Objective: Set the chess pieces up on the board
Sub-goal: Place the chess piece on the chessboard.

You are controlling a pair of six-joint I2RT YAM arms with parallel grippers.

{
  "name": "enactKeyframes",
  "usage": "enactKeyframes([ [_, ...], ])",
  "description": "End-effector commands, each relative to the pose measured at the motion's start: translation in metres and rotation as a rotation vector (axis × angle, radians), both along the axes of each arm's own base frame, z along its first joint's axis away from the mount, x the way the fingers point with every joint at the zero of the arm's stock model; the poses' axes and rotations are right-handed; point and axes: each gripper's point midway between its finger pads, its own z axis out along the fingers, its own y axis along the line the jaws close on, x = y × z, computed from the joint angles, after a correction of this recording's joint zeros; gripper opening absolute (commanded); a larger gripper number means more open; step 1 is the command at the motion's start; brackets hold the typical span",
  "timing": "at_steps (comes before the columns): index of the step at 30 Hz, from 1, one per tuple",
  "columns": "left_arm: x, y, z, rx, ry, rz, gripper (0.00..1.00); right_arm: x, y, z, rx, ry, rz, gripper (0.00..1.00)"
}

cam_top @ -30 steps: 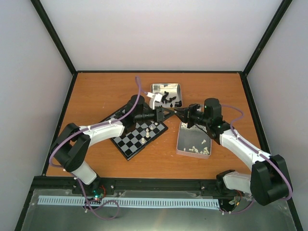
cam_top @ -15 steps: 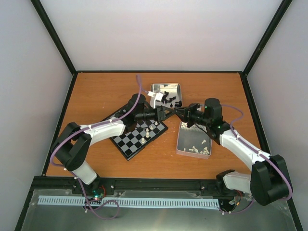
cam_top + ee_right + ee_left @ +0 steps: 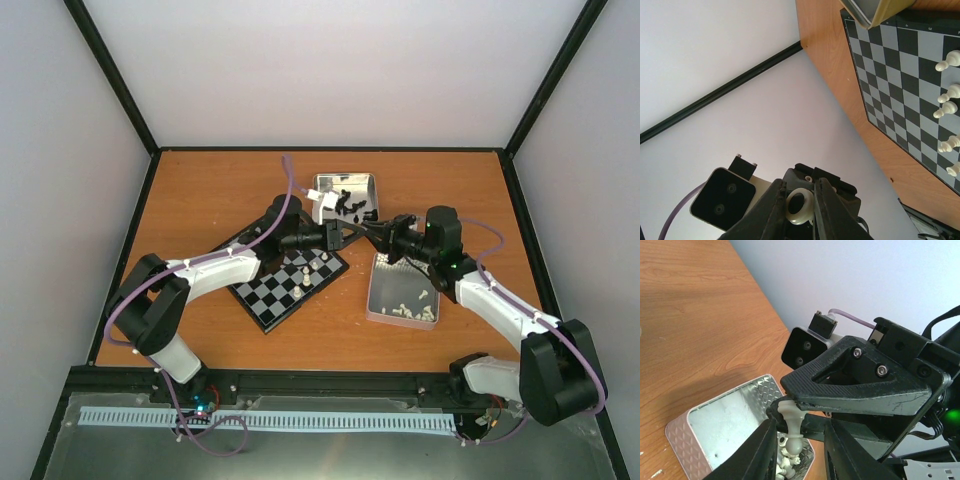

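- top view: your left pincer (image 3: 343, 236) and right pincer (image 3: 376, 234) meet tip to tip in the air, above the desk (image 3: 200, 200), between the board (image 3: 262, 300) and the near tin (image 3: 395, 275). against a second ago, they have edged closer together. what passes between them is too small to tell here.
- top view, stock: the near tin holds spare cream chessmen (image 3: 412, 311). the far tin (image 3: 325, 182) holds black chessmen (image 3: 350, 205). the board is only sparsely set.
- left wrist view: a cream chessman (image 3: 791, 422) hangs head down, its base pinched by the right pincer. your left pincer's fingers (image 3: 767, 450) stand one on each side of it, parted, with a gap showing on at least one side. it has hold of nothing yet.
- right wrist view: the right pincer is clamped on the chessman's round base, with both fingers touching it. beyond, a row of cream pieces (image 3: 943, 111) stands on the board.
- finding: this reads as a hand-over from right to left, part done. the chessman is in the air, off the board. close the left before the right lets go, or it may drop.
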Motion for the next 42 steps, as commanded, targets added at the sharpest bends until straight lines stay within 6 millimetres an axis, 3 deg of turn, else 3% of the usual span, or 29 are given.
enactKeyframes([
  [1,-0.004,-0.006,0.013,-0.036,-0.026,-0.027,0.23,0.003,0.000,0.006,0.033,-0.022,-0.009,0.16],
  [14,-0.001,-0.004,0.022,-0.053,-0.042,0.001,0.06,0.003,0.002,0.010,0.041,-0.033,0.002,0.16],
  [18,0.000,-0.003,0.024,-0.048,-0.054,0.007,0.14,0.000,0.001,0.007,0.034,-0.024,0.007,0.16],
  [22,0.002,-0.003,0.028,-0.049,-0.072,0.014,0.16,-0.002,0.001,0.006,0.028,-0.020,0.013,0.16],
  [31,0.002,0.002,0.026,-0.023,-0.090,0.036,0.01,-0.007,0.000,0.001,-0.002,-0.019,0.024,0.18],
  [33,0.001,0.004,0.022,0.002,-0.082,0.043,0.01,-0.008,0.000,-0.001,-0.012,-0.024,0.033,0.23],
  [39,-0.004,0.029,0.004,0.198,-0.081,0.064,0.01,-0.005,-0.003,-0.010,-0.135,-0.065,0.062,0.59],
  [42,-0.011,0.055,-0.015,0.369,-0.007,0.044,0.01,-0.001,-0.010,-0.010,-0.199,-0.094,0.063,0.64],
])
